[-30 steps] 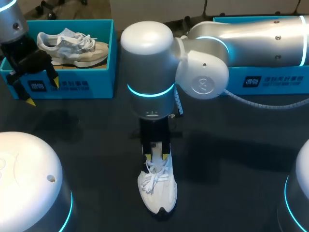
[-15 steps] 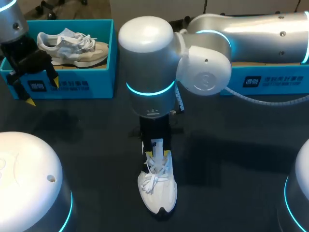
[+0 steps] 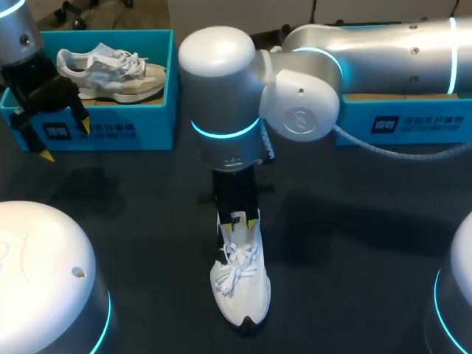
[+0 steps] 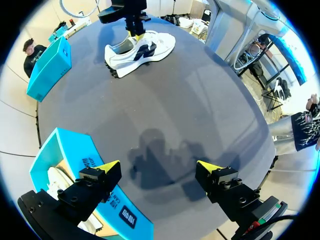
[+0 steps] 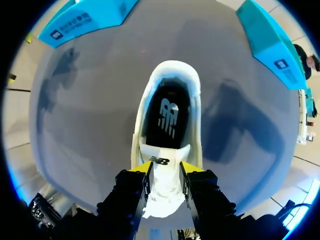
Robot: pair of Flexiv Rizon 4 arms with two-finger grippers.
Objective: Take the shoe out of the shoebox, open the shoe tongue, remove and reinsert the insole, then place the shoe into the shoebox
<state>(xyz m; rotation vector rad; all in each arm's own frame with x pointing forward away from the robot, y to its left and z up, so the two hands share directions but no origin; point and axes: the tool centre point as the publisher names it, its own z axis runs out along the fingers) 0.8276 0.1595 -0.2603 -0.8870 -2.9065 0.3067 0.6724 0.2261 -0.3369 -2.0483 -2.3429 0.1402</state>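
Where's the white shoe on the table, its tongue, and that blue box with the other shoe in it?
white shoe (image 3: 243, 299): head view, on its toe.
tongue (image 5: 163, 180): right wrist view, on its white middle.
blue box (image 3: 153, 130): head view, on its front wall.

White shoe, lower centre: heel end hidden under right arm. Right shoebox, upper right: interior and left end behind same arm; right end cut by frame edge.
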